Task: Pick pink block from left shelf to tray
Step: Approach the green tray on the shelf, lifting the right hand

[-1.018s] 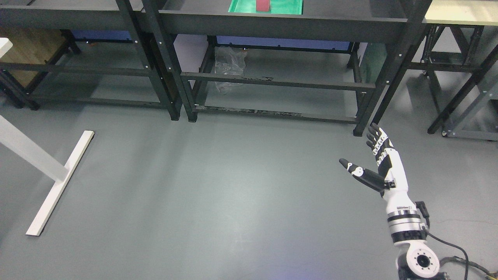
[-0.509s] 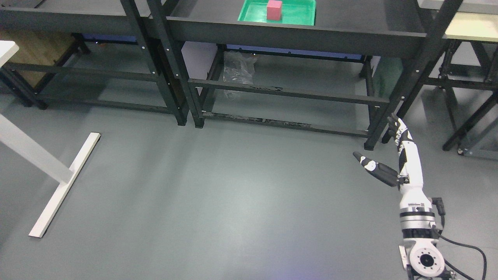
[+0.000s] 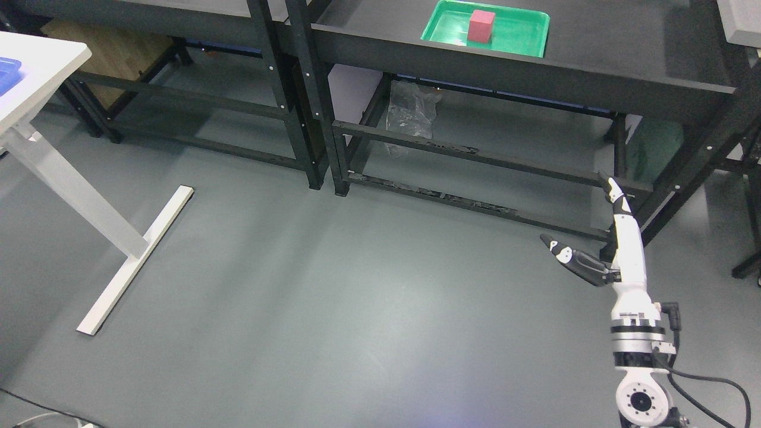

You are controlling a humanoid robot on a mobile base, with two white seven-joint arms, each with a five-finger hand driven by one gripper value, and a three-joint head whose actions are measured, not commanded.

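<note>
You have a wide stretch of bare grey floor [image 3: 333, 309] in front of you, smooth with a dull sheen, nothing lying on it between the arm and the shelving. On your left it is bounded by the white table's [image 3: 35, 71] slanted leg and flat foot bar [image 3: 135, 259]; a blue corner of something sits on that tabletop at the picture's edge. Ahead stand two black metal shelf units side by side, their uprights [image 3: 303, 101] close together near the middle.

Your right hand [image 3: 603, 249] hangs over the floor, low at the right, just in front of the right shelf's [image 3: 624, 65] lower crossbar. Its fingers [image 3: 615, 196] are straight and held together, pointing away from you; the thumb [image 3: 574, 260] juts out wide to the left. It holds nothing and touches nothing.

The pink block [image 3: 481, 27], a small matte cuboid, stands upright inside the green tray [image 3: 523, 35], a shallow rounded-corner plastic pan on the right shelf's dark top board. A crumpled clear plastic bag [image 3: 410, 110] lies under that board.
</note>
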